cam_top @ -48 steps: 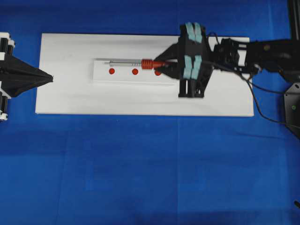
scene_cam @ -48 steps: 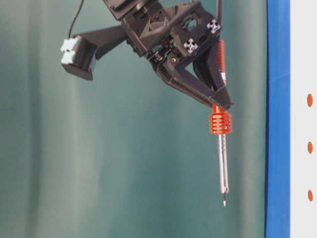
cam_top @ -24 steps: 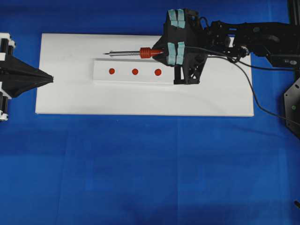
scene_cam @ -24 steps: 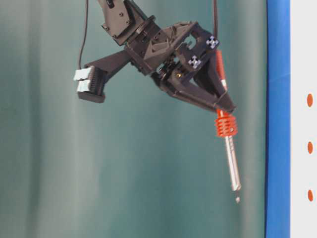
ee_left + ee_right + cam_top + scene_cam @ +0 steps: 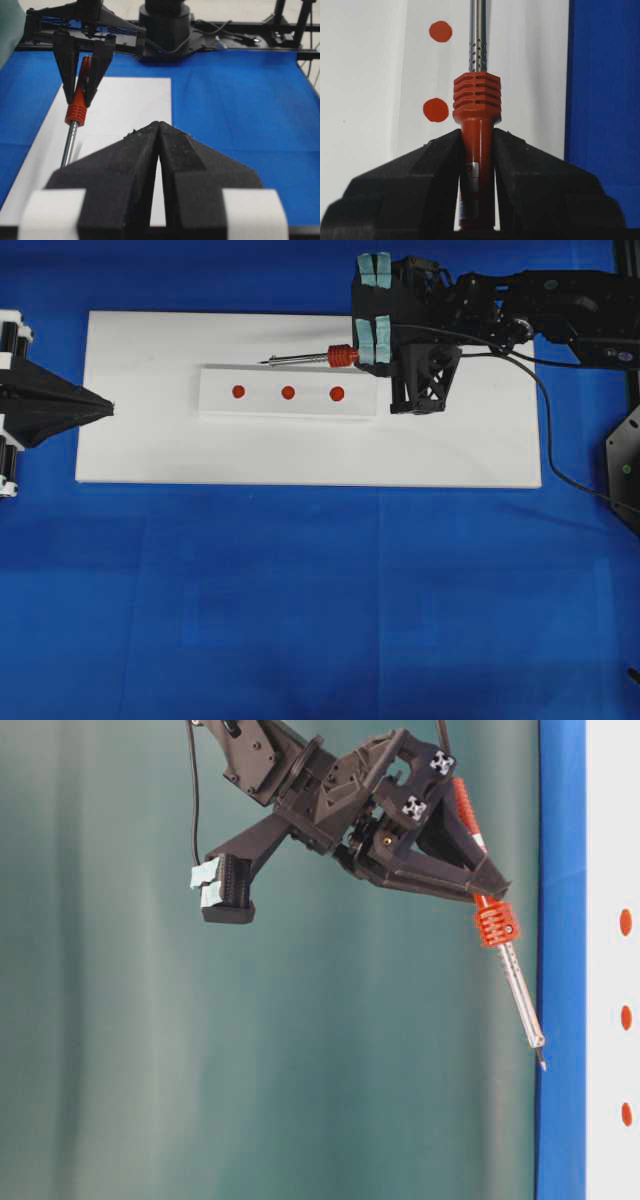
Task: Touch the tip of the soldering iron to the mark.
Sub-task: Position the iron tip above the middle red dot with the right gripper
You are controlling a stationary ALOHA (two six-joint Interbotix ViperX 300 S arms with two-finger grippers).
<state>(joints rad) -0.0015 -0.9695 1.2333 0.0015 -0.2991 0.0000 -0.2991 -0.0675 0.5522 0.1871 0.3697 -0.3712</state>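
Beside the white block [image 5: 288,392], my right gripper [image 5: 362,353] clamping the soldering iron [image 5: 310,358], tip short of the mark [image 5: 288,393], left gripper [image 5: 108,406] closed, apart.

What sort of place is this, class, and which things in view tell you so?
Probably a robotics lab test bench: a blue-covered table, a white board bearing a block with red dots, and the right gripper holding a soldering iron.

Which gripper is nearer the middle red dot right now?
Right. The right gripper, shut on the soldering iron, sits just beyond the block from the mark. The left gripper is shut, off the block's far end.
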